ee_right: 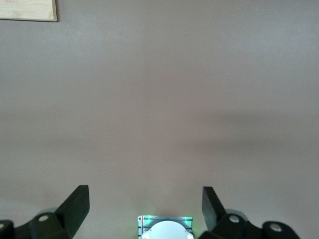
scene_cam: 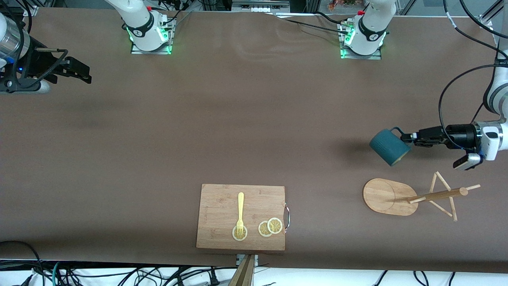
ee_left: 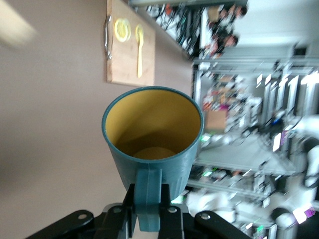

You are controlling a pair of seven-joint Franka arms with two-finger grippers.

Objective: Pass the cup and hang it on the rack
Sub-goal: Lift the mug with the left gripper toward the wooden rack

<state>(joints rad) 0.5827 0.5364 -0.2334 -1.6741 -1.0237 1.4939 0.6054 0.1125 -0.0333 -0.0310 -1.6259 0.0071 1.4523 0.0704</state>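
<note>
The dark teal cup [scene_cam: 389, 147] hangs in the air, tilted on its side, held by its loop handle in my left gripper [scene_cam: 405, 138], which is shut on it. It is over the table near the left arm's end, above a spot farther from the front camera than the rack. In the left wrist view the cup [ee_left: 152, 134] shows its tan-yellow inside, with the handle clamped between the fingers of the left gripper [ee_left: 148, 199]. The wooden rack [scene_cam: 391, 196] stands on its oval base with its pole and pegs [scene_cam: 438, 194]. My right gripper [scene_cam: 79, 73] is open and empty at the right arm's end; in the right wrist view [ee_right: 144, 199] it is over bare table.
A bamboo cutting board [scene_cam: 222, 206] lies near the table's front edge, with a yellow fork [scene_cam: 240, 214] and lemon slices [scene_cam: 270, 227] on it. It also shows in the left wrist view [ee_left: 124, 59] and as a corner in the right wrist view [ee_right: 27, 10].
</note>
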